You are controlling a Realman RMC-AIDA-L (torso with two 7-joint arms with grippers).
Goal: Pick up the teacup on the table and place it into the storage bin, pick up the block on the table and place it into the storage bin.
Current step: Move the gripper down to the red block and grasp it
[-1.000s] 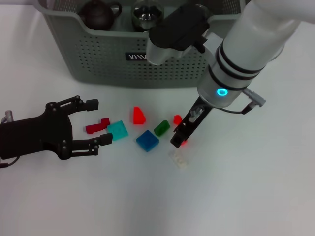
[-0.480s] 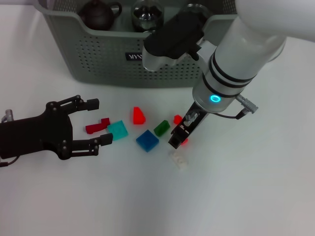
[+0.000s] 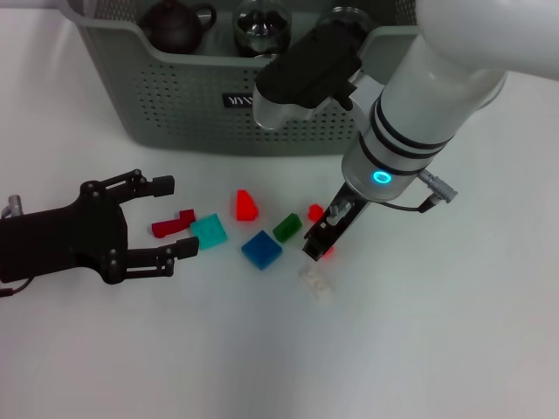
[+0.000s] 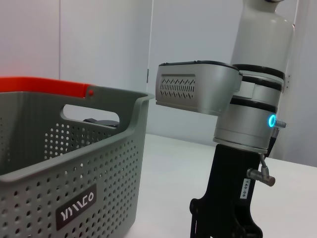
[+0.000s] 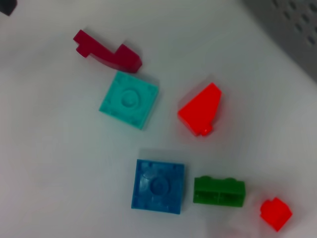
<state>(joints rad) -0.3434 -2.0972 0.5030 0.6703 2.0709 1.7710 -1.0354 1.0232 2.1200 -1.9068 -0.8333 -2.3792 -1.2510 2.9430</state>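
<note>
A white bench (image 3: 454,349) carries everything, with the storage bin (image 3: 175,96) at its far edge, its black label (image 3: 242,100) facing me. Inside the bin I can see a dark teapot (image 3: 177,22) and a glass vessel (image 3: 259,22).

My right hand (image 3: 316,242) hangs low over the loose blocks in front of the bin, its dark tip down by a small red block (image 3: 315,211) and a clear block (image 3: 316,284) — whether it is clenched or released I cannot tell. From its wrist camera the pieces lie apart on the bench: a blue block (image 5: 158,186), a green block (image 5: 219,191) beside it, a teal block (image 5: 129,99), a red wedge (image 5: 201,110) nearer the bin, and a dark red piece (image 5: 106,51).

My left hand (image 3: 157,218) rests released — fingers spread, grasping nothing — in front of the bin, just beside the dark red piece.
</note>
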